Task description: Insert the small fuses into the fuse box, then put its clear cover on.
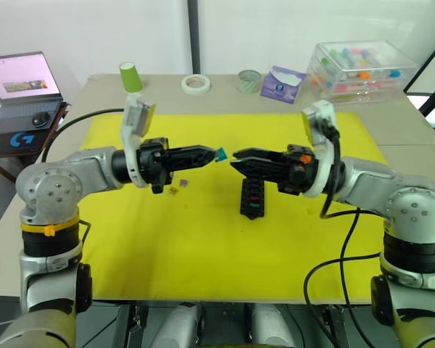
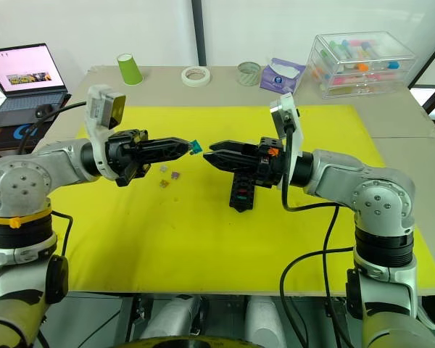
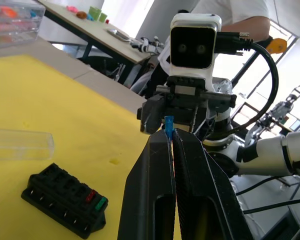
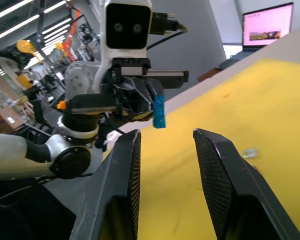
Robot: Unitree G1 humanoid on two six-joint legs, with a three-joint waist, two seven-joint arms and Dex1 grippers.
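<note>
At frame centre, the left gripper [image 1: 212,154] pinches a tiny blue translucent blade fuse [image 1: 220,154] by one end; light, rigid and slick, it wants a grip on its flat faces. The right gripper [image 4: 163,165] faces it, fingers apart and empty. Below, the black slotted fuse box [image 3: 65,199] holds one red and one green fuse.

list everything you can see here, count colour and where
fuse box: 1, black, middle of mat, red and green fuses in it
loose fuses: about 3, purple, brown, pale, on mat left of box
blue fuse: 1, held in left gripper
clear cover: 1, transparent, on mat beside box
mat: 1, yellow, on table
storage box: 1, clear, far right
tape rolls: 2, far edge
cup: 1, green, far left
laptop: 1, side table
left gripper: jaws shut on blue fuse
right gripper: jaws open, facing it
</note>
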